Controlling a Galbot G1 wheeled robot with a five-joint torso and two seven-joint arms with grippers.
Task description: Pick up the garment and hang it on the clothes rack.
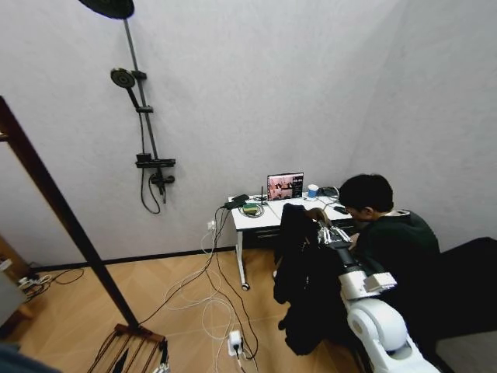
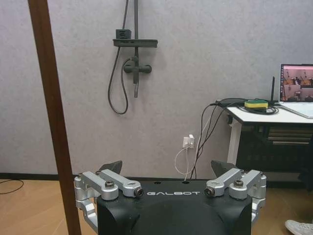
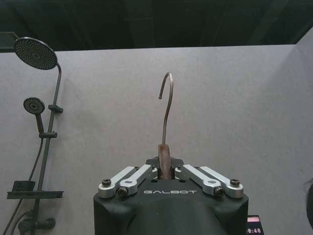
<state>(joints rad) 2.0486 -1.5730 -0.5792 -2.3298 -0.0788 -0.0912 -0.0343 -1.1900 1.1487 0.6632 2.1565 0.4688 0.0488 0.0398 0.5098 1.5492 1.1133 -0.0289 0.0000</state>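
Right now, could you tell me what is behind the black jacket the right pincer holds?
Behind the black jacket, held by the right pincer at its hanger, stand a white desk and a seated person. The jacket covers the desk's lower right side and part of the person.

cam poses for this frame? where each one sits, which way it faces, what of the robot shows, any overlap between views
Head: high on the robot, looking down at the garment held by the right gripper; clothes rack on the left.
Left wrist: behind the open left gripper, facing the wall, rack post and desk.
Right wrist: behind the right gripper shut on the hanger, its hook rising.
Shared: the shower pole is in all three.
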